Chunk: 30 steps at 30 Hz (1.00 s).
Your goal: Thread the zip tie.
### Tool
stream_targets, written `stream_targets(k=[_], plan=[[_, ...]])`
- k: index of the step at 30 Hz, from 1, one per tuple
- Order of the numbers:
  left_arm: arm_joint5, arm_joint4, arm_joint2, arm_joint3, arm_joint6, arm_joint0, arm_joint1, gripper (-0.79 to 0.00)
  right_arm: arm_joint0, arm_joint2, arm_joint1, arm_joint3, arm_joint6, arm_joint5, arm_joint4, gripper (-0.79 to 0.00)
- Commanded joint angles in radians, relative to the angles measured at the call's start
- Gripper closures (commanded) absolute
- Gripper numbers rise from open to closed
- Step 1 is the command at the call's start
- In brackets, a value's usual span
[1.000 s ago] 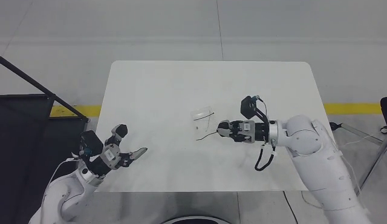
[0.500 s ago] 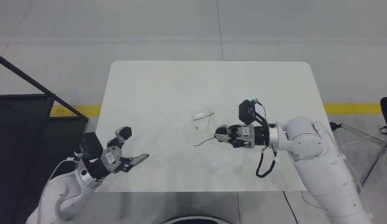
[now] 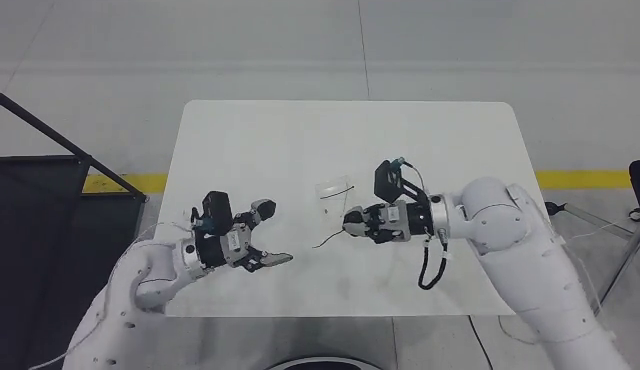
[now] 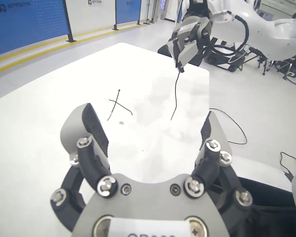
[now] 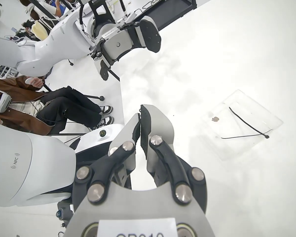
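The zip tie is being pinched at frame centre by the closed right gripper; the left gripper is being held wide open, empty.

This looks like a large robotics lab or industrial test hall. A pale grey floor painted with yellow lane lines surrounds a plain white table. Blue perforated partition panels on black stands fill the left wrist view's upper left. Cables trail at its right. A black metal rack stands at the right wrist view's top.
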Motion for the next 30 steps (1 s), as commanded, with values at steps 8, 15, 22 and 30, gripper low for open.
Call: stream_targets(k=[8,15,22,30], plan=[[0.000,-0.107,0.055,0.035,-0.082,-0.066,0.035,-0.785,0.044,-0.039,0.000,0.023,0.005,0.005,0.014,0.000],[0.015,-0.094,0.079,0.018,-0.084,-0.060,0.033,-0.785,0.034,-0.052,-0.001,-0.009,-0.021,0.014,-0.025,0.000],[0.028,-0.074,0.139,0.044,-0.080,-0.099,0.026,-0.785,0.038,-0.078,-0.005,-0.051,-0.064,0.067,-0.095,0.000],[0.024,-0.081,0.181,0.083,-0.048,-0.136,0.019,-0.379,0.052,-0.096,-0.007,-0.049,-0.068,0.077,-0.101,0.000]])
